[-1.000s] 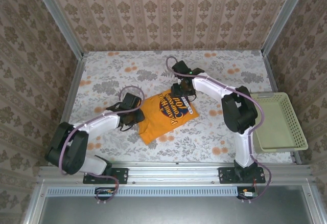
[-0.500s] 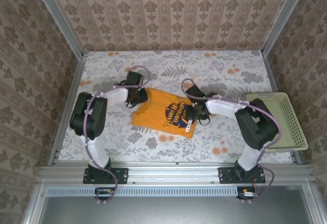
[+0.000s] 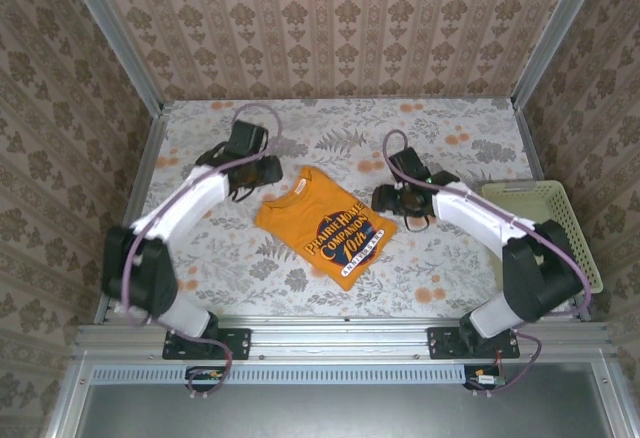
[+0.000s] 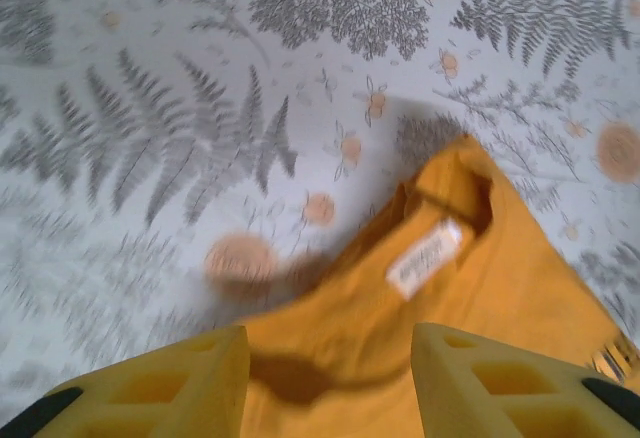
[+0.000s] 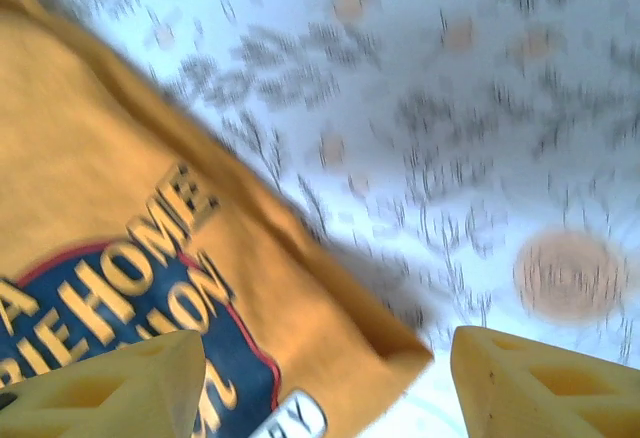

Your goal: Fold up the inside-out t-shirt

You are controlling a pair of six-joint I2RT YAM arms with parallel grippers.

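T-shirt (image 3: 325, 223) x1 (folded, print up), basket (image 3: 572, 220) x1

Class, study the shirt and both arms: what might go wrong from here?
1. The left end effector hangs open over the t-shirt collar; closing low might snag it and undo the fold.
2. The right end effector is open above a shirt corner; withdrawing low might drag it askew.
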